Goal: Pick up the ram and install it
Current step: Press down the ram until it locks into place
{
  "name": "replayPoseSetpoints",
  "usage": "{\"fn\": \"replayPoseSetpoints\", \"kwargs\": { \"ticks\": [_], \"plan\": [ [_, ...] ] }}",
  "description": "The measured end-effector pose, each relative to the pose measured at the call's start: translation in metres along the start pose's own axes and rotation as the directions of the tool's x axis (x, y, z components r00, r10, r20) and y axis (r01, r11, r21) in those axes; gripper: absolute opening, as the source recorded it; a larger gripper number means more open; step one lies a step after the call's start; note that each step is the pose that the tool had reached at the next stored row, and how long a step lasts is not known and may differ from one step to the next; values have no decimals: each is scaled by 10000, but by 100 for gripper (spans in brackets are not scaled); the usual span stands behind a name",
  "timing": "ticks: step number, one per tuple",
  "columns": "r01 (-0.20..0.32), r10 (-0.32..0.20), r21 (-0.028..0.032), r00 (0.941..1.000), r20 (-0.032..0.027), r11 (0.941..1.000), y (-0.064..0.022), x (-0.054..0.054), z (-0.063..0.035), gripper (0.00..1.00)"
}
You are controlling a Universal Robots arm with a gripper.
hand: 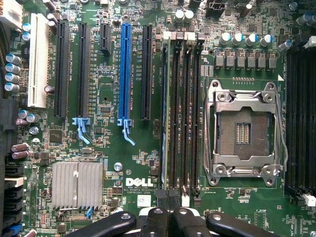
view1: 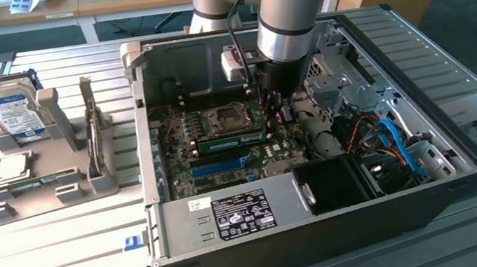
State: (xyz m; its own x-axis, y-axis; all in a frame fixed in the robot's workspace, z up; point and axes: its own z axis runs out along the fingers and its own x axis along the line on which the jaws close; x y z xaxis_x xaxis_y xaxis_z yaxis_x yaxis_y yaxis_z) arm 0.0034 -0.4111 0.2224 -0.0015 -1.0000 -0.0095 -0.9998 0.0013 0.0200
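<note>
Inside the open black computer case (view1: 329, 233), the arm's gripper (view1: 278, 103) hangs low over the green motherboard (hand: 108, 94), lined up with its black memory slots (hand: 190, 113). Its jaws are shut and grip nothing. A thin green ram stick (view1: 228, 143) lies seated beside the processor socket (hand: 243, 133).

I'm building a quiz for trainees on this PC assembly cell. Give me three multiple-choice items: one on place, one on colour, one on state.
1. Where does the hard drive stand?
A on the motherboard
B in the grey holder
C on the floor

2. What colour is the long slot between black ones?
A red
B blue
C yellow

3. The processor socket is:
A empty
B holding a chip
C covered by a cooler

Answers:
1. B, it stands upright in the holder at the exterior view's left.
2. B, its plastic is blue.
3. A, bare contacts show inside the frame.
</note>
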Motion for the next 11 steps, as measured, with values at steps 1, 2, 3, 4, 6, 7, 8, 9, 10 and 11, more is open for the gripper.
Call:
{"fn": "replayPoseSetpoints", "kwargs": {
  "ticks": [1, 2, 3, 4, 6, 7, 8, 9, 10, 11],
  "plan": [
    [0, 0, 0, 10000, -1, 10000, 0, 0, -3, 11],
    [-1, 1, -3, 10000, 0, 10000, 1, 0, -7, 11],
    [-1, 1, -2, 10000, -3, 10000, 1, 1, -12, 11],
    [0, 0, -1, 10000, -3, 10000, 1, 1, -17, 11],
    [-1, 1, -1, 10000, -4, 10000, 1, 1, -30, 11],
    [0, 0, -1, 10000, -4, 10000, 1, 0, -38, 11],
    [0, 0, -2, 10000, -4, 10000, 1, 0, -45, 11],
    [0, 0, -3, 10000, -4, 10000, 1, 0, -54, 11],
    [0, 0, -3, 10000, -4, 10000, 1, 0, -61, 11],
    [-1, 1, -4, 10000, -4, 10000, 1, 0, -69, 11]
  ]
}}
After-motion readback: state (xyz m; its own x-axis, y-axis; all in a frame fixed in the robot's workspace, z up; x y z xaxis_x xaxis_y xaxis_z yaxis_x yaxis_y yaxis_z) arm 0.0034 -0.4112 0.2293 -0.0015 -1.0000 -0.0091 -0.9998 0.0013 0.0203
